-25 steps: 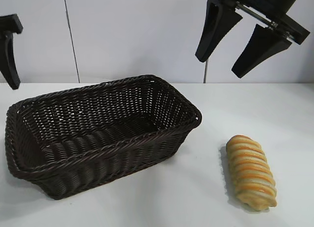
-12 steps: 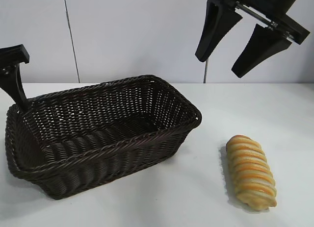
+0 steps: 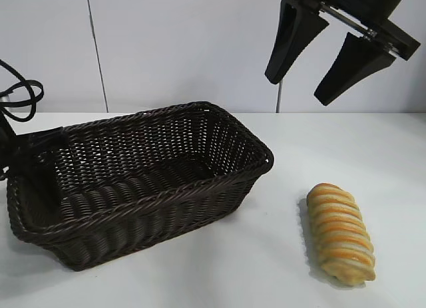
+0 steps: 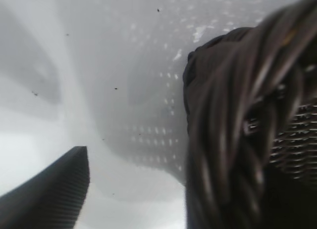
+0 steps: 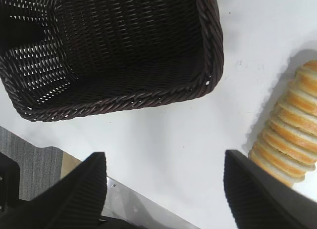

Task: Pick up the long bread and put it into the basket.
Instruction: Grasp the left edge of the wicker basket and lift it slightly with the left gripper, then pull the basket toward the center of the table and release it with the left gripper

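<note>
The long bread (image 3: 341,233), tan with orange-brown ridges, lies on the white table to the right of the basket; the right wrist view shows the bread (image 5: 292,135) too. The dark woven basket (image 3: 166,196) sits at centre left and holds nothing. My left gripper (image 3: 16,165) is down at the basket's left end, astride the braided rim (image 4: 233,140). One finger (image 4: 59,194) stands wide outside the rim; the other is hidden, so it looks open. My right gripper (image 3: 297,90) hangs open high above the table, up and left of the bread, and holds nothing.
White table (image 3: 266,268) runs around the basket and bread, with a white wall behind. The right wrist view shows the basket rim (image 5: 213,51) and the table's metal front edge (image 5: 148,209) beneath the jaws.
My left gripper has come down from the upper left to the basket's left rim. The right arm, the bread and the basket have not moved.
</note>
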Motion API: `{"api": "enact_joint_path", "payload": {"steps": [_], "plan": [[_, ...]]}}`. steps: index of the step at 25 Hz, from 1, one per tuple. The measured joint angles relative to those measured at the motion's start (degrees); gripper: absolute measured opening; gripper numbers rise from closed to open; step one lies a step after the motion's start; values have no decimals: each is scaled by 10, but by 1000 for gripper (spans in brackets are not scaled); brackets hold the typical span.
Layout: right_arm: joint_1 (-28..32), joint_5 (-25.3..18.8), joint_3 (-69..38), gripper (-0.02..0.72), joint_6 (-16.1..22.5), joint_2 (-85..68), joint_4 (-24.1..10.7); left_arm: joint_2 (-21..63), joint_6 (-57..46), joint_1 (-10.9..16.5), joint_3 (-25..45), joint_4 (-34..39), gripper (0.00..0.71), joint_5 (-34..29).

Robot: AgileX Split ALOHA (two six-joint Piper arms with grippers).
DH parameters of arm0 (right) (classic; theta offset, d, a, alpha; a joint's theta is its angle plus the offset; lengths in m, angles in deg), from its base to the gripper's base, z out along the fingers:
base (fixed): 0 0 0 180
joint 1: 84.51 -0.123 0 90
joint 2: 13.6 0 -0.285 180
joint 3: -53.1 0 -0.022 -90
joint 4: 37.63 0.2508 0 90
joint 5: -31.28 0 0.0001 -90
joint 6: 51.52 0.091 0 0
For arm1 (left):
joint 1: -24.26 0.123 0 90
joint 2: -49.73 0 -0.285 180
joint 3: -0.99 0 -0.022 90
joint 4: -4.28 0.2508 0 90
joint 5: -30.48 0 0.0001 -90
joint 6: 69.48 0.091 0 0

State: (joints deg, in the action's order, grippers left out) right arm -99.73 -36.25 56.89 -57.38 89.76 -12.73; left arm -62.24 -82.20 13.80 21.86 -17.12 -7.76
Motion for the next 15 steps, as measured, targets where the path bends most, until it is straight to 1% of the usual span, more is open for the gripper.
{"api": "enact_joint_path", "payload": {"steps": [2, 4, 6, 8, 9, 12, 15], "plan": [[0, 1, 0, 461, 0, 0, 0, 0, 0, 0, -14, 0, 100, -23], [0, 1, 0, 461, 0, 0, 0, 0, 4, 0, -43, 3, 100, -57], [0, 1, 0, 461, 0, 0, 0, 0, 23, 1, -86, 14, 100, -110], [0, 1, 0, 461, 0, 0, 0, 0, 42, 5, -145, 18, 100, -179], [0, 1, 0, 461, 0, 0, 0, 0, 53, 8, -171, 17, 100, -209], [0, 2, 0, 461, 0, 0, 0, 1, 82, 24, -245, 16, 100, -275], [0, 2, 0, 461, 0, 0, 0, 2, 111, 43, -270, 6, 99, -304]]}}
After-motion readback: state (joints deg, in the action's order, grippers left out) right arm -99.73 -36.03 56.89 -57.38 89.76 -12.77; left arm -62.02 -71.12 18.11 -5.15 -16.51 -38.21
